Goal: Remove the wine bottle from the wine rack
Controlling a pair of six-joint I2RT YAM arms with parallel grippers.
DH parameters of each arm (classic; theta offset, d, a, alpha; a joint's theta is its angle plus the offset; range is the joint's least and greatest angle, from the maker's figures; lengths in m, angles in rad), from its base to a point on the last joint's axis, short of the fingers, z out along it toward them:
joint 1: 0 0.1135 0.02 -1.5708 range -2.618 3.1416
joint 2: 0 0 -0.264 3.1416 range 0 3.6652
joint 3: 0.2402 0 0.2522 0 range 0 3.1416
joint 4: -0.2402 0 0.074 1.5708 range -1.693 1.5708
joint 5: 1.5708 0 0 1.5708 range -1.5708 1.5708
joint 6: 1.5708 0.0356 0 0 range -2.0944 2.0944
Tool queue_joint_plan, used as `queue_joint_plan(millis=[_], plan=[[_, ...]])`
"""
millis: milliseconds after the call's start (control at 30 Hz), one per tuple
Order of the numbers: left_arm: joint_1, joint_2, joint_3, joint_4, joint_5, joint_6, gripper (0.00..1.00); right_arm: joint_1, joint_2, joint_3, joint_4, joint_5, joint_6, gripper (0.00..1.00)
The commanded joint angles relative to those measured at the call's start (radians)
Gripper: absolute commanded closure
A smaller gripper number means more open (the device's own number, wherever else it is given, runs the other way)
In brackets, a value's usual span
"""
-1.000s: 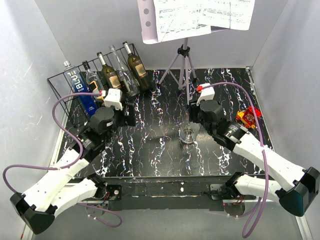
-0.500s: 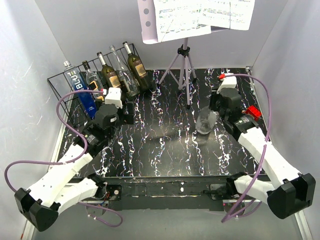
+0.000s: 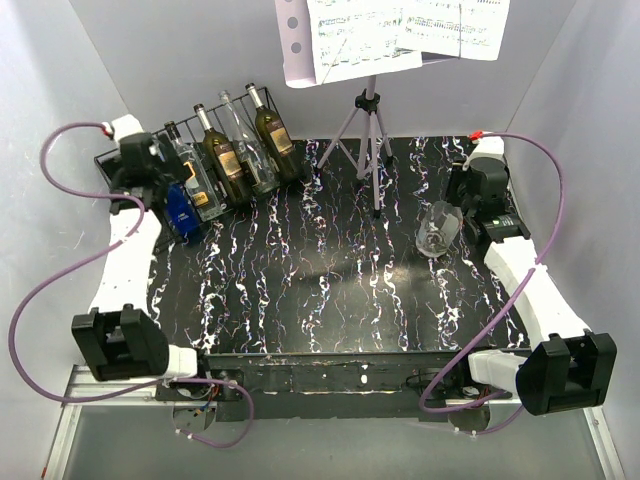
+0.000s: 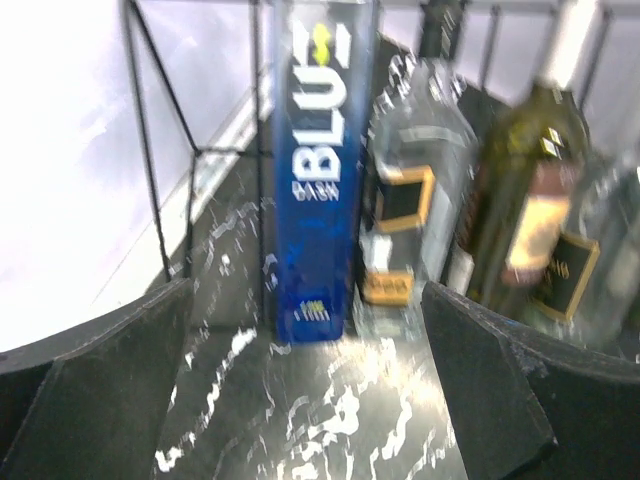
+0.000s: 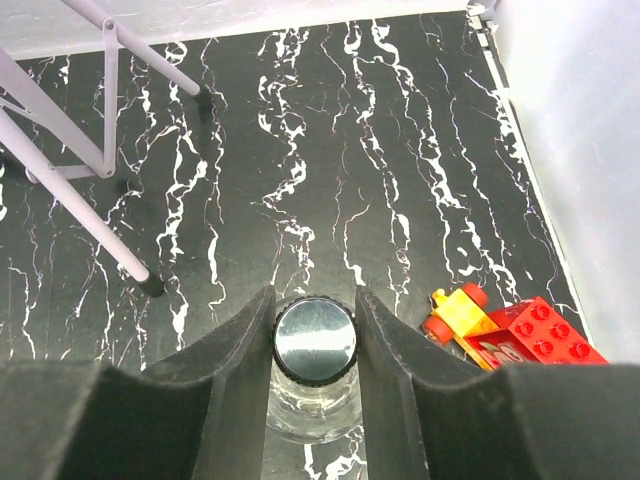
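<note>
I count six bottles: one blue bottle (image 3: 181, 208); two of dark glass, the brown-labelled bottle (image 3: 226, 162) and the green bottle (image 3: 276, 138); three of clear glass, the black-labelled bottle (image 3: 202, 190), the plain clear bottle (image 3: 254, 162) and the capped bottle (image 3: 436, 230); one wine rack (image 4: 165, 85); one music stand (image 3: 370, 140), its overlapping sheets not countable; one brick toy (image 5: 520, 335).

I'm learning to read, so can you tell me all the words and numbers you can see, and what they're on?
"BLU": big white letters running up the tall blue glass bottle.
Small white word under it: too blurred to read.
Black-and-gold label on the clear glass bottle: blurred.
Label on the dark green glass bottle: blurred.
White music sheets on the stand: too small.
Sticker on the red toy brick: unreadable.
</note>
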Motion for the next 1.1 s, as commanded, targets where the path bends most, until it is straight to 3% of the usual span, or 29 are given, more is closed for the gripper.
queue_joint_plan(millis=[0, 100, 400, 600, 1067], plan=[[0.124, 0.091, 0.184, -0.015, 0.085, -0.019, 0.02, -0.009, -0.012, 0.076, 0.064, -0.025, 0.012, 0.58], [0.148, 0.207, 0.313, -0.051, 0.05, 0.012, 0.02, -0.01, -0.023, 0.093, 0.036, -0.029, 0.014, 0.38], [0.158, 0.458, 0.522, 0.008, 0.086, -0.005, 0.02, -0.009, -0.092, 0.159, -0.069, -0.082, 0.029, 0.17], [0.158, 0.565, 0.617, -0.003, 0.051, -0.028, 0.04, -0.009, -0.212, 0.125, -0.085, -0.127, 0.064, 0.14], [0.158, 0.662, 0.59, 0.037, 0.062, -0.042, 0.18, -0.009, -0.301, 0.163, -0.094, -0.252, 0.11, 0.16]])
